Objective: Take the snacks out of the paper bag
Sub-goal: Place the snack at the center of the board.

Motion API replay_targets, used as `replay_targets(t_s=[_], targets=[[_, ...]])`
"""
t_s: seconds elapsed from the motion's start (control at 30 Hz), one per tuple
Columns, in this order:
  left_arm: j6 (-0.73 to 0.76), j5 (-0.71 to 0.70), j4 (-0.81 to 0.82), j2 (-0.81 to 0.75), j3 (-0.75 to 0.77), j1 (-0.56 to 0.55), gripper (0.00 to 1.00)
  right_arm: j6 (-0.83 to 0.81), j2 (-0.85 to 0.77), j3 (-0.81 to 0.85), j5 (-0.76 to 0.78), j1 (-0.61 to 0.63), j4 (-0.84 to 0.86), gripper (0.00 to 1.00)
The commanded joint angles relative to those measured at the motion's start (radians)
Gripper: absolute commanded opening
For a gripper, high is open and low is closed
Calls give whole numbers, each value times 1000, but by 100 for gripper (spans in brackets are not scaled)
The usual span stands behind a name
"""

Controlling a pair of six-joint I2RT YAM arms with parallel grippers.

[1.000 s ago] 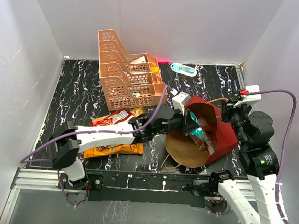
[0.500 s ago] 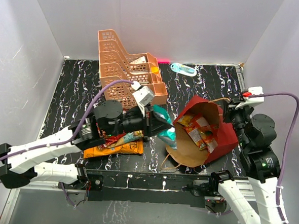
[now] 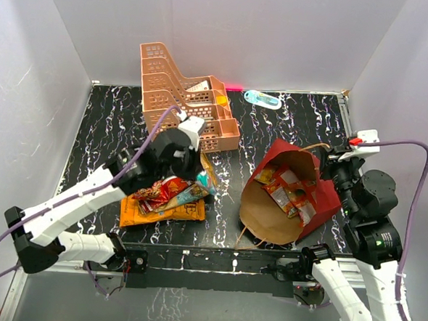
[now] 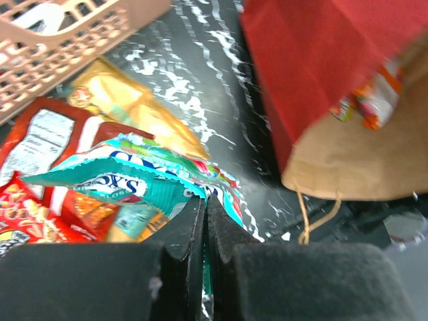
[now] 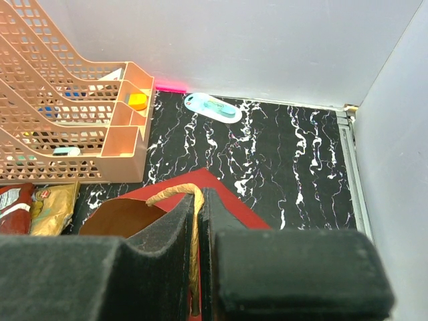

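Observation:
The paper bag (image 3: 320,200) lies tilted at the right of the table, red outside, its brown mouth (image 3: 265,214) open toward the near left. Red and orange snacks (image 3: 288,194) show inside it. My right gripper (image 3: 337,164) is shut on the bag's twine handle (image 5: 175,193) at the top rim. My left gripper (image 3: 198,180) is shut on a teal packet (image 4: 127,184), high over the snack pile left of the bag. That pile holds an orange chip bag (image 3: 160,214), a red packet (image 3: 154,193) and a tan-gold bag (image 4: 134,107).
A peach tiered rack (image 3: 181,100) stands at the back, just behind the snack pile. A small flat light-blue package (image 3: 263,99) lies by the back wall. The bag's other twine handle (image 3: 244,235) trails toward the near edge. White walls close in three sides.
My left gripper pulled out of the bag's mouth with the teal packet and swung left over the snack pile. The right gripper kept its hold on the handle.

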Motion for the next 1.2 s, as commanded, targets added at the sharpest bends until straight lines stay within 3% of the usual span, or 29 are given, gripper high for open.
replay_targets(t_s=[0.0, 0.43, 0.7, 1.17], targets=[[-10, 85, -28, 43, 85, 157, 0, -4, -21, 10, 3, 2, 75, 8], [-144, 73, 118, 72, -22, 378, 0, -7, -30, 10, 13, 2, 68, 8], [-281, -19, 239, -21, -260, 382, 0, -7, -32, 19, 10, 1, 61, 8], [-534, 80, 266, -197, -557, 380, 0, -2, -35, 9, 5, 2, 58, 8]])
